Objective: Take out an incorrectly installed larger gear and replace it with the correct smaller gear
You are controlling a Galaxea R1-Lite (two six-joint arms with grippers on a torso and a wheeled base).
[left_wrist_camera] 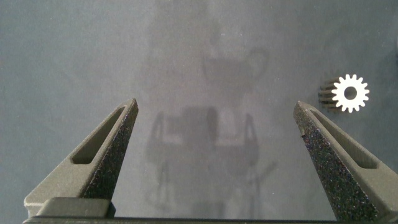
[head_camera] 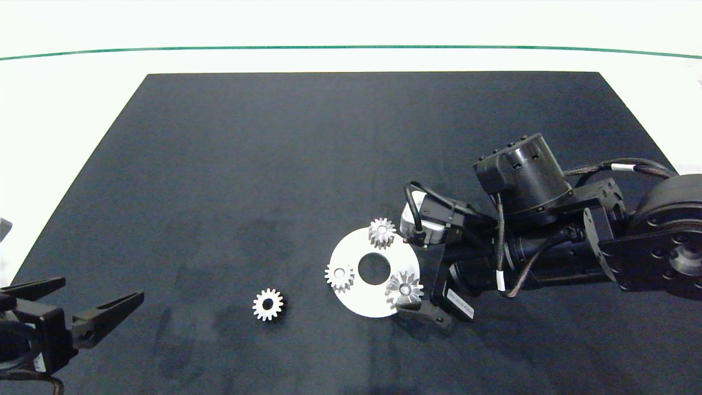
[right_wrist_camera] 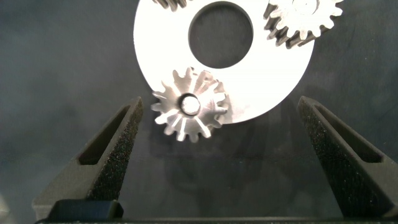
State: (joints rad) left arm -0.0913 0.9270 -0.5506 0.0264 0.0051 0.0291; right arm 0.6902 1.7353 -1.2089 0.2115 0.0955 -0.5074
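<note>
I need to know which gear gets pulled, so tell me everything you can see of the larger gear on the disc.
The larger gear is silvery metal with sharp, star-like teeth and dark flanks. It lies flat on the white disc, at its rim, overhanging the edge, with a shiny pin end at its centre. The right claw is open around it, not touching.

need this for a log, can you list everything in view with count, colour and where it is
larger gear: 1, silver, sharp teeth, on the disc's edge nearest the right gripper
smaller gear: 1, silver, loose on the mat, left of the disc
other gears: 2, silver, on the disc's far and left edges
disc: 1, white, round centre hole, lying flat on the mat
mat: 1, black, covering the table
table: 1, white, green line along the far side
right gripper: open, fingers either side of the larger gear
left gripper: open, near left corner, over bare mat
</note>
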